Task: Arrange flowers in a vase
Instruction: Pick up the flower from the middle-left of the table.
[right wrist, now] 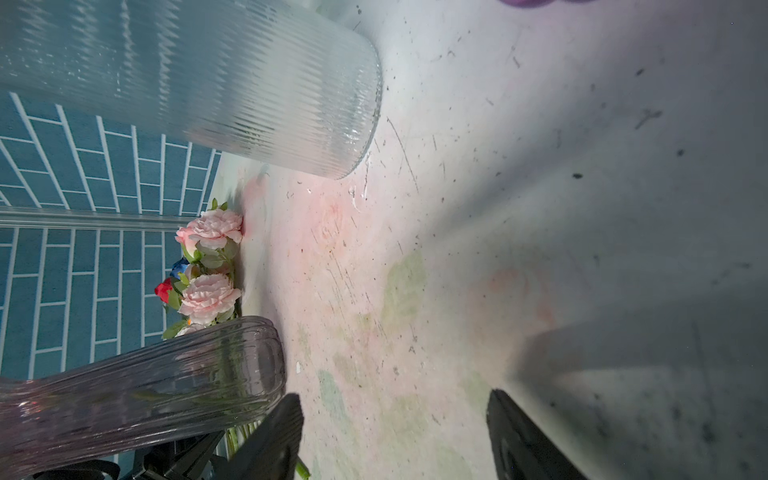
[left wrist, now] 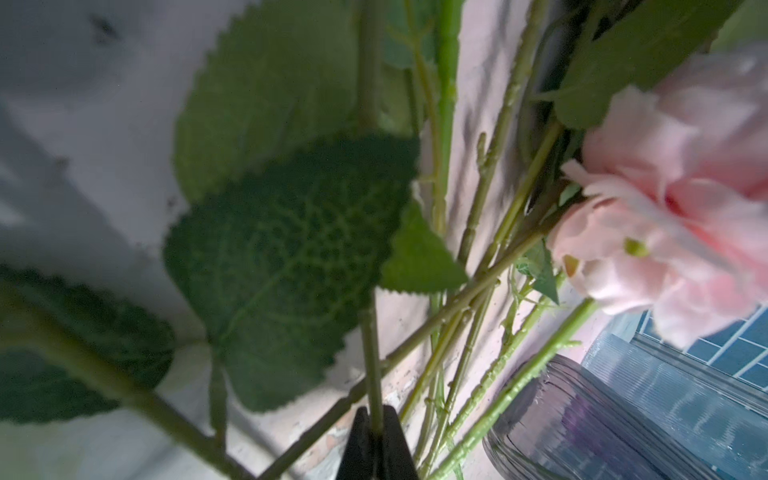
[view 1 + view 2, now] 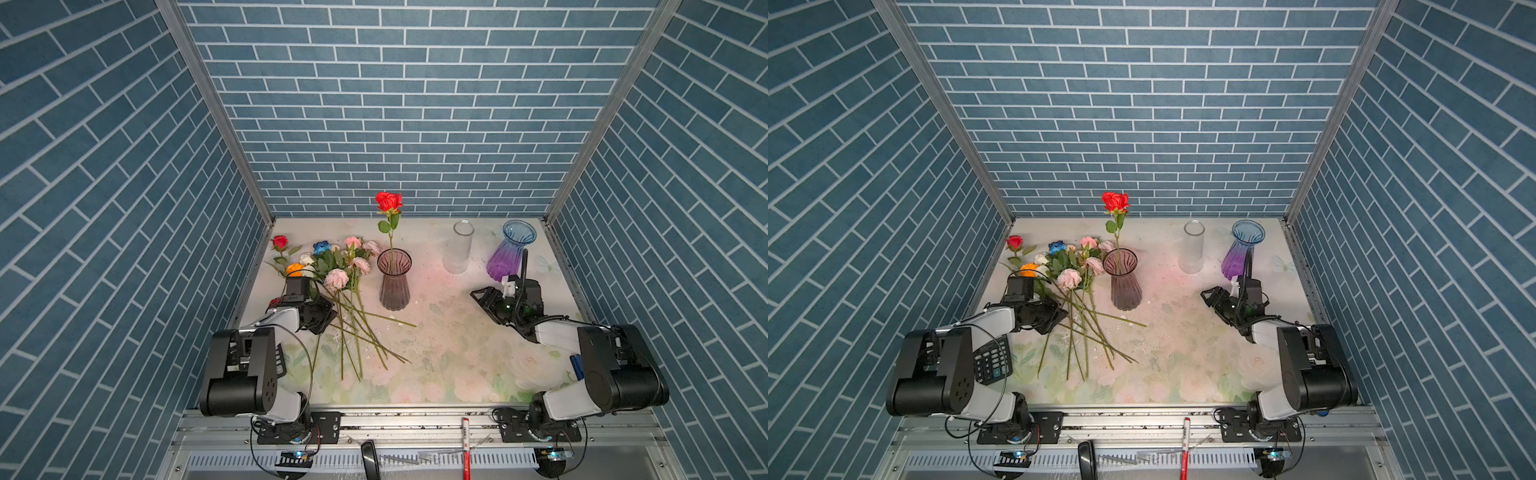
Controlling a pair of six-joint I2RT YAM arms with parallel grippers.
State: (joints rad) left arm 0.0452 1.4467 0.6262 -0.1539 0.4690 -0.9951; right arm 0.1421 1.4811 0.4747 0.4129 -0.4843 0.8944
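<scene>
Among the flowers (image 3: 336, 279), the left end effector (image 2: 376, 419) pinches one stem (image 2: 371, 353) tight.

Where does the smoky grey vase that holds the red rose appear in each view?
In a top view: the smoky grey vase stands mid-table, right of the loose flowers.
In a top view: the vase stands at the same spot.
Left wrist: the vase, partly shown, beside the stems.
Right wrist: the vase, in front of pink blooms.
Shared landmark: the blue brick wall.
</scene>
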